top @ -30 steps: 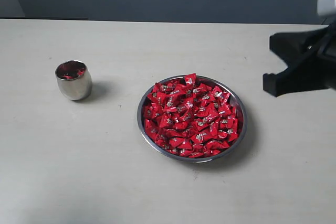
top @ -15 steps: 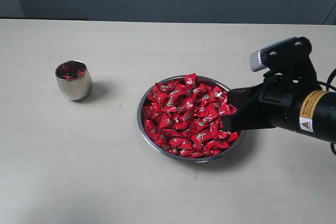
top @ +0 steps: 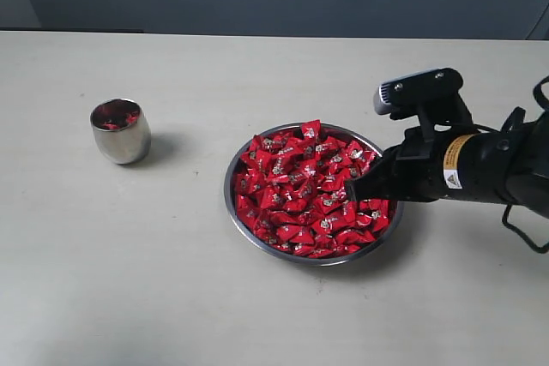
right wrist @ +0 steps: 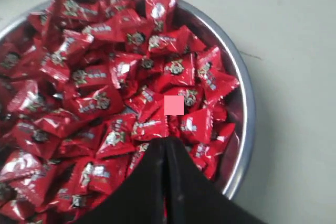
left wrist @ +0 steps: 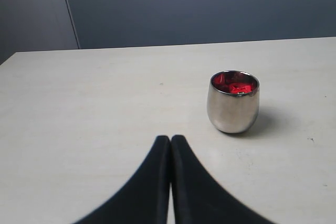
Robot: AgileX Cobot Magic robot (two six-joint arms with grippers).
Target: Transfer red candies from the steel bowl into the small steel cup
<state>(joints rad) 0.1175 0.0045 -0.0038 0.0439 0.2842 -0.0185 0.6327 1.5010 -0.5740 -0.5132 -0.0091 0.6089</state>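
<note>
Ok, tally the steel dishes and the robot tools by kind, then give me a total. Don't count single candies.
steel bowl: 1
steel cup: 1
tools: 2, the left tool and the right tool
Total: 4
The candies are left uncounted, as ordered.
</note>
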